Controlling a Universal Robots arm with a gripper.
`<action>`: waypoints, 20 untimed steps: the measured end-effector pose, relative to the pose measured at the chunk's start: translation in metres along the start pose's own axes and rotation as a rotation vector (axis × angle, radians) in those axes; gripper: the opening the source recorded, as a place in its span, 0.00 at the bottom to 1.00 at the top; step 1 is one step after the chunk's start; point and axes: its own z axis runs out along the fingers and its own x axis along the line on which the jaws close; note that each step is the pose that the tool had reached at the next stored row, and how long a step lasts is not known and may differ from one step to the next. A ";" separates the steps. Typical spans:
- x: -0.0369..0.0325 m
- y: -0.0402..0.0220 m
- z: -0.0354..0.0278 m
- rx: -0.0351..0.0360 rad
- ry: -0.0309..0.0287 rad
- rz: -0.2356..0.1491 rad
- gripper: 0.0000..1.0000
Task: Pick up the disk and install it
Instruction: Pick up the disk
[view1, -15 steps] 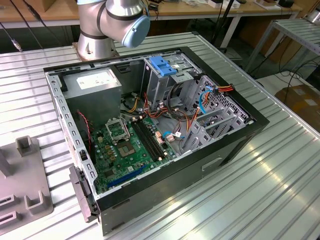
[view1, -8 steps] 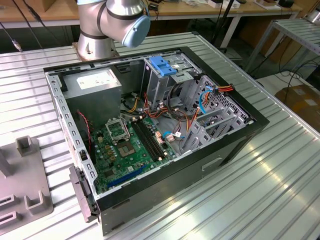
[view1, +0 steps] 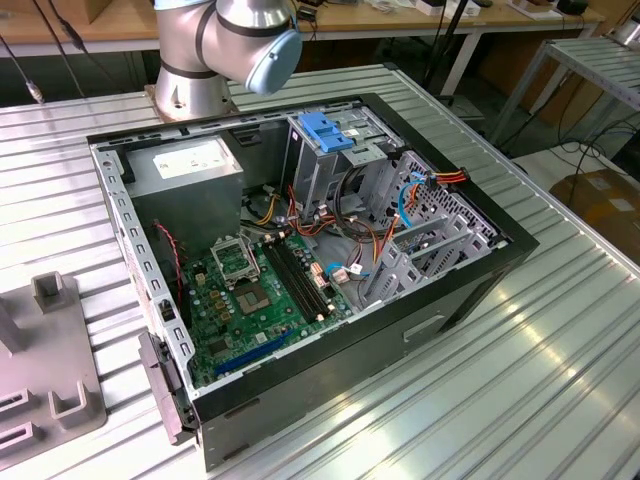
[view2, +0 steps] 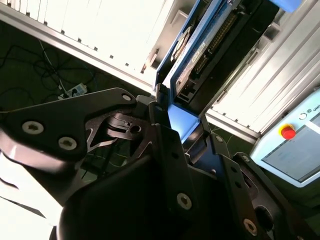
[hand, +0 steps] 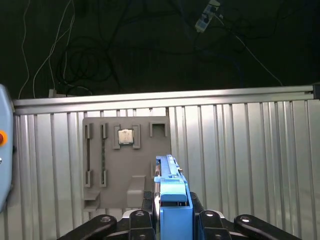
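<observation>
Above the ribbed metal table (hand: 240, 150), your black gripper (hand: 172, 222) pinches the blue-framed flat grey disk (hand: 171, 192) edge-on, so it should not slip.

I see the disk (hand: 172, 192) framed in glossy blue plastic, the gripper (hand: 173, 215) links matt black metal, the table (hand: 250, 150) ribbed, shiny bare metal, the fixture plate (hand: 117, 175) matt grey.
</observation>
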 end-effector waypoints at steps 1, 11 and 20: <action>-0.0002 -0.0032 0.0000 0.0000 0.0000 0.000 0.37; -0.0012 -0.0319 0.0003 0.0000 -0.0001 0.000 0.37; 0.0085 -0.0497 0.0000 0.0000 0.0000 0.000 0.37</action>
